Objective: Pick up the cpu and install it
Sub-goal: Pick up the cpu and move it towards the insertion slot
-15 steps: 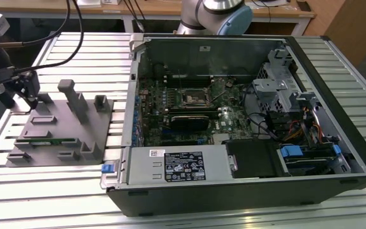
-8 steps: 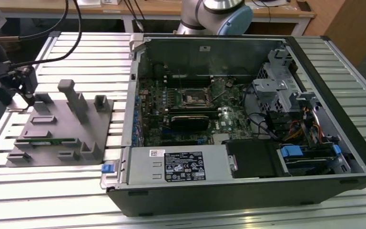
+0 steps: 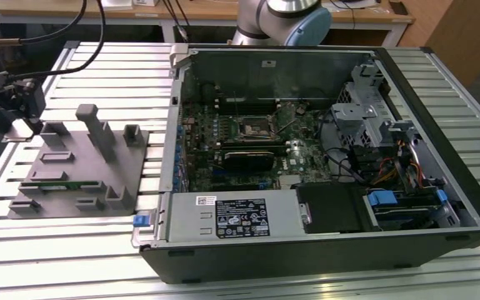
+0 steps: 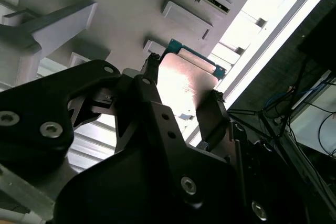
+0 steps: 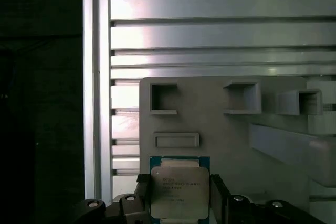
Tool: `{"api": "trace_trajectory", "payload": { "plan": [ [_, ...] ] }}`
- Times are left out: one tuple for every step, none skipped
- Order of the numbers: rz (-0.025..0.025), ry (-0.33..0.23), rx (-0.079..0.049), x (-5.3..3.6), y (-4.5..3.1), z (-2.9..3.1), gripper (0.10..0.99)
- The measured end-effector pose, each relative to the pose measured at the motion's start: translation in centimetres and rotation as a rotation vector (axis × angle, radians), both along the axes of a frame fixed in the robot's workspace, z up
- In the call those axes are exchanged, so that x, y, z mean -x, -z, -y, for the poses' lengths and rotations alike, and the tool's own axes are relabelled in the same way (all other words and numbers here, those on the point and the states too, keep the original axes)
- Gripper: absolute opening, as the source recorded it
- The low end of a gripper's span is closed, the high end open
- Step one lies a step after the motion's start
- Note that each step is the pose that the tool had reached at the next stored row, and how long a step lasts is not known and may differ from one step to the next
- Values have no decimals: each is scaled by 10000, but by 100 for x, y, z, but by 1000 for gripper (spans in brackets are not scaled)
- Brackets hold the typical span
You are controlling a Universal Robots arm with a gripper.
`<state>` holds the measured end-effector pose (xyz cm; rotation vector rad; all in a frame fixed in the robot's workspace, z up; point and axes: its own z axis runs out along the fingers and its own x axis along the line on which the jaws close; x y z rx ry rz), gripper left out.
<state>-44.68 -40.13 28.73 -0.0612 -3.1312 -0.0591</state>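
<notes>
The end effector (image 3: pixel 23 128) hangs over the 11 o'clock corner of the grey tray (image 3: pixel 65 181), which lies on the slatted worktop (image 3: pixel 57 250) at 9 o'clock from the open case (image 3: pixel 324 250). In both wrist views its black fingers (image 5: pixel 218 198) close on two opposite edges of the cpu (image 5: pixel 178 192), gripping it with the silver top showing and the tray's blocks behind it. The cpu hangs clear of the tray. The socket (image 3: pixel 255 127) sits inside the case, well apart, at 3 o'clock from the cpu.
</notes>
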Motion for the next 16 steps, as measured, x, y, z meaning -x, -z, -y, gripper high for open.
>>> {"api": "trace_trajectory", "payload": {
  "plan": [
    [0,0,0,0,-16,0,541],
    [-1,0,1,0,-32,0,541],
    [-1,0,1,0,-47,-1,541],
    [-1,0,1,0,-61,-1,541],
    [-1,0,1,0,-76,-1,541],
    [-1,0,1,0,-90,-2,541],
    [0,0,0,0,-104,-2,541],
    [-1,0,1,0,-119,-2,541],
    [-1,0,1,0,-133,-3,541],
    [-1,0,1,0,-147,-5,541],
    [0,0,1,0,-162,-6,541],
    [0,0,1,0,-180,-6,541],
    [-1,0,1,0,-199,-7,541],
    [-1,0,1,0,-218,-8,541],
    [0,0,0,0,-236,-9,541],
    [0,0,0,0,-254,-10,541]
  ]
}}
